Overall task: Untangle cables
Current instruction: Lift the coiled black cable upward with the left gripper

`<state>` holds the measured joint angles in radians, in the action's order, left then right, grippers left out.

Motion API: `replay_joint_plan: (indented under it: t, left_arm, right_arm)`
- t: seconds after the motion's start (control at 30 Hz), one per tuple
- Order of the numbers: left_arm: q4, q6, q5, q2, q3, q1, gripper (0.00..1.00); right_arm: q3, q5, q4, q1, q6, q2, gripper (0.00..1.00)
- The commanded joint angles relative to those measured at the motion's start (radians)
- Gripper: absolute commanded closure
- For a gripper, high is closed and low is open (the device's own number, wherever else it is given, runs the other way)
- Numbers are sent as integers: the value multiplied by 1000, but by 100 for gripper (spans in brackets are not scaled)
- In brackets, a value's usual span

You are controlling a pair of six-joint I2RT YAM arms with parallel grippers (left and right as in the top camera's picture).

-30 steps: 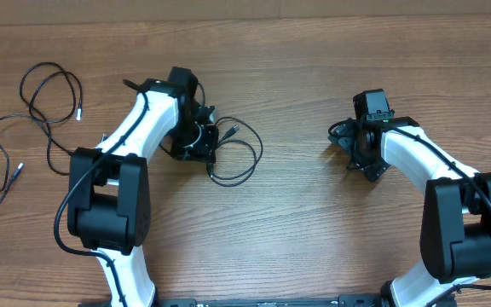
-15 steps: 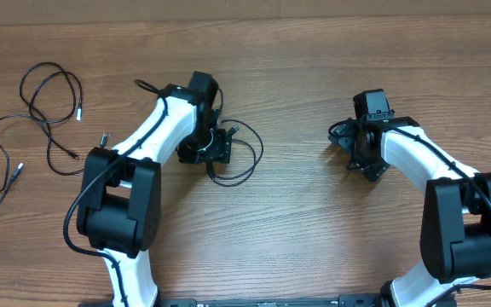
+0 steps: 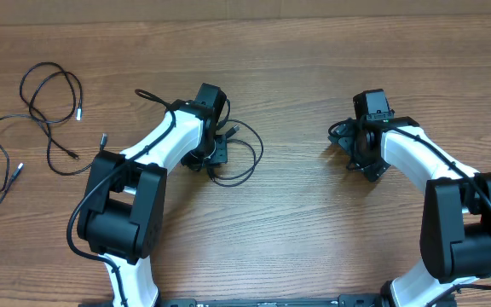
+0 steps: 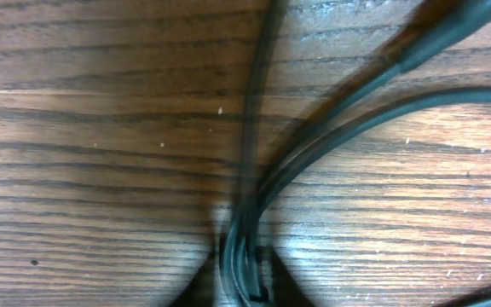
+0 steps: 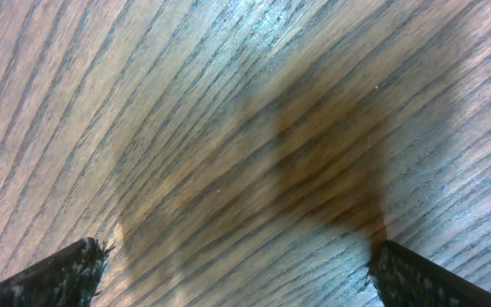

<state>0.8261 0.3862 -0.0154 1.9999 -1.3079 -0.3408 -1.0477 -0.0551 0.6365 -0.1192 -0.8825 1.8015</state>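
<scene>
A looped black cable [image 3: 244, 164] lies on the wooden table just right of my left gripper [image 3: 215, 147]. In the left wrist view its strands [image 4: 339, 128] run together into my left gripper [image 4: 245, 277], which is closing on them low over the wood. Two more thin black cables lie apart at the far left: a small coil [image 3: 51, 92] with a silver tip, and a long loose strand [image 3: 0, 162]. My right gripper [image 3: 353, 150] stands open over bare wood. In the right wrist view, nothing lies between the fingertips [image 5: 75, 271] of my right gripper [image 5: 245, 281].
A small plug end [image 3: 104, 138] lies beside my left arm's elbow. The thicker black lead [image 3: 147, 95] of the left arm arches behind its wrist. Both arm bases [image 3: 118, 222] stand at the table's front edge.
My left arm has come down onto the looped cable. Its gripper opened on the way and is now closing on the loop's strands. The right arm has not moved.
</scene>
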Motion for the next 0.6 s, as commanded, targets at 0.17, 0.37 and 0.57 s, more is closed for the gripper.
replay_joint_plan:
  t: [0.17,0.37,0.57]
  left_arm:
    - [15,-16,-59,14,27,-6,96]
    - [23,-33,-56,-314,27,-6,96]
    - [-5,-42,62,-559,28,-6,96]
  right_arm:
    - [13,35,-3,-3,-8,8,0]
    - [14,35,-3,-3,-8,8,0]
    - [13,35,-3,-3,-8,8,0]
